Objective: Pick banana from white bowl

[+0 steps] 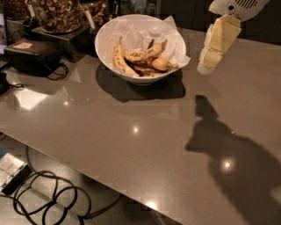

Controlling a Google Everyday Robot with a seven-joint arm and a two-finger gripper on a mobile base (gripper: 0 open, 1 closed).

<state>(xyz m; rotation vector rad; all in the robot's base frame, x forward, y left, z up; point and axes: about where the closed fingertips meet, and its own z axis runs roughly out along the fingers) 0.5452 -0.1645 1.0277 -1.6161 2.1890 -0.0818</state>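
The white bowl [103, 49], lined with crumpled white paper, stands at the back of the grey table. The long pale-yellow banana [117, 59] lies curved along the bowl's left inner side. A heavily brown-spotted banana [145, 52] and a short plump orange-yellow one [160, 64] lie beside it. My cream-coloured gripper [207, 66] hangs in the air just right of the bowl, well above its rim and above the table, pointing down and left. It touches nothing and holds nothing.
A glass jar of nuts [57, 13] on a dark stand and a dark pouch [30, 53] with a cord sit left of the bowl. The table's front edge runs diagonally; black cables [48, 200] lie on the floor below it.
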